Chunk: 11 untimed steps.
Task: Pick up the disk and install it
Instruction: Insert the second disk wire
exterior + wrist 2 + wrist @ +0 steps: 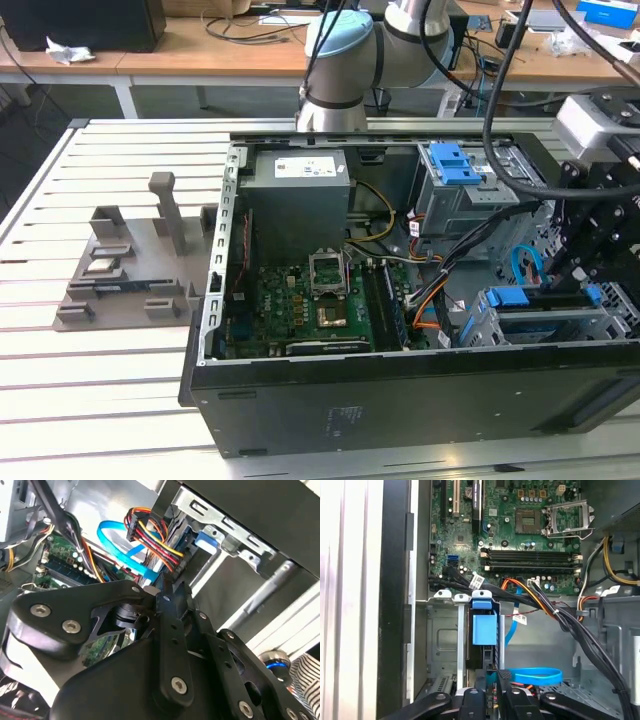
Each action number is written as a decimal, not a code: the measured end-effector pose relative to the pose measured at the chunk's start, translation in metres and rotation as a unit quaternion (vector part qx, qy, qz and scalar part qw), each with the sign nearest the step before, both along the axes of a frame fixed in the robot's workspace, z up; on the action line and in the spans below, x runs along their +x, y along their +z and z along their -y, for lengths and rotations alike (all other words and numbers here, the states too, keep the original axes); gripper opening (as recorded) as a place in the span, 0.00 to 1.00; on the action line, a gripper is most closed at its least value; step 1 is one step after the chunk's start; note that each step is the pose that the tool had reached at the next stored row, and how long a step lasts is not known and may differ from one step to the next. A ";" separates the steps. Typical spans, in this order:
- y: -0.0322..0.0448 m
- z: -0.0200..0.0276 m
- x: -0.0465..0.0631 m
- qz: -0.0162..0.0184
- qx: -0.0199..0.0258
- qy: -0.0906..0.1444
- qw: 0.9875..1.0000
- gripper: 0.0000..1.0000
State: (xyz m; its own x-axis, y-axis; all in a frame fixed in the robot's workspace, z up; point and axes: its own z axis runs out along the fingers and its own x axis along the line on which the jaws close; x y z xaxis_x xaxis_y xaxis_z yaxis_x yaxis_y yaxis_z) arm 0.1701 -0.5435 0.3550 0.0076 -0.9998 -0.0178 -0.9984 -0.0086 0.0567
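Slatted table (120,380); blue-railed disk (484,630) stands on edge in the cage (442,640).

- The gripper (167,597) fills the lower half of the second wrist view, black linkage plates with silver screws, its fingertips drawn close together near centre
- A multicoloured wire bundle (150,535), red, yellow, orange and black, hangs at 12 o'clock from the fingertips
- A flat blue cable (117,542) loops at 11 o'clock, just beside that bundle
- A green circuit board (62,560) lies at 10 o'clock
- A grey metal cage (225,527) with a small blue plastic part (206,542) stands at 1 o'clock
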 end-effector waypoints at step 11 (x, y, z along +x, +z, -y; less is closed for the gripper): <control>0.0310 -0.0002 0.000 0.000 0.000 0.000 1.000 0.11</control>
